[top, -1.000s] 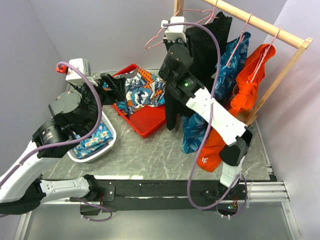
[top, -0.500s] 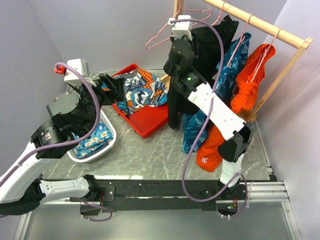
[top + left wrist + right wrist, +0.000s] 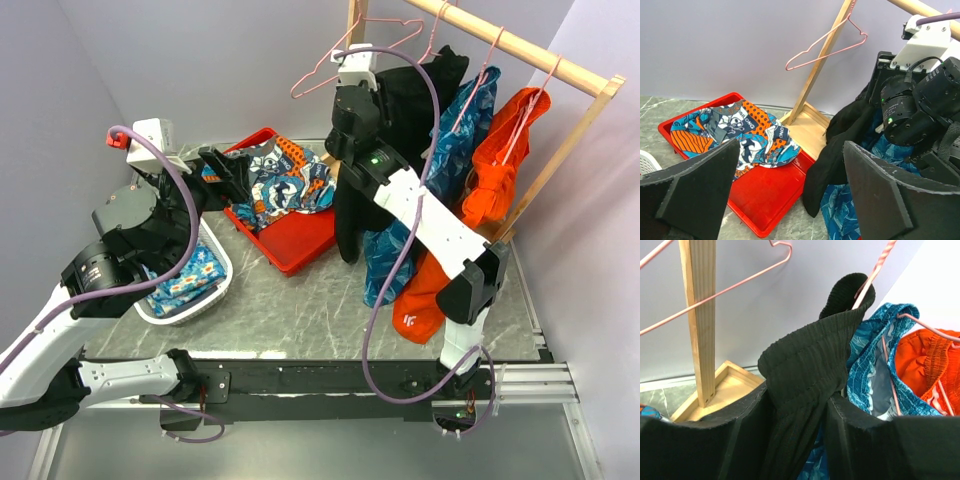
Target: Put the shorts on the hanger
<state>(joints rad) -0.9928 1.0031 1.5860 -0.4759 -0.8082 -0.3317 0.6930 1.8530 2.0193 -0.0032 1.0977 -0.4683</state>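
My right gripper (image 3: pixel 380 88) is shut on the elastic waistband of the black shorts (image 3: pixel 352 215), held high by the rail. In the right wrist view the fingers (image 3: pixel 740 440) pinch the bunched waistband of the shorts (image 3: pixel 807 370), and its top fold lies against a pink hanger (image 3: pixel 874 271) wire. That hanger's hook (image 3: pixel 432 22) hangs on the rail. The shorts' leg hangs down toward the table, as the left wrist view shows (image 3: pixel 832 160). An empty pink hanger (image 3: pixel 335 62) hangs to the left. My left gripper (image 3: pixel 232 172) is open and empty (image 3: pixel 790 192) over the tray.
The wooden rail (image 3: pixel 520 45) also carries a blue patterned garment (image 3: pixel 468 125) and an orange garment (image 3: pixel 500 165). A red tray (image 3: pixel 300 250) holds patterned garments (image 3: pixel 285 185). A white basket (image 3: pixel 218 285) sits at the left. The rail's wooden base (image 3: pixel 807 127) stands behind the tray.
My right gripper has moved the shorts down and back toward the rail, bringing the waistband to the hanger. The left arm has stayed still.
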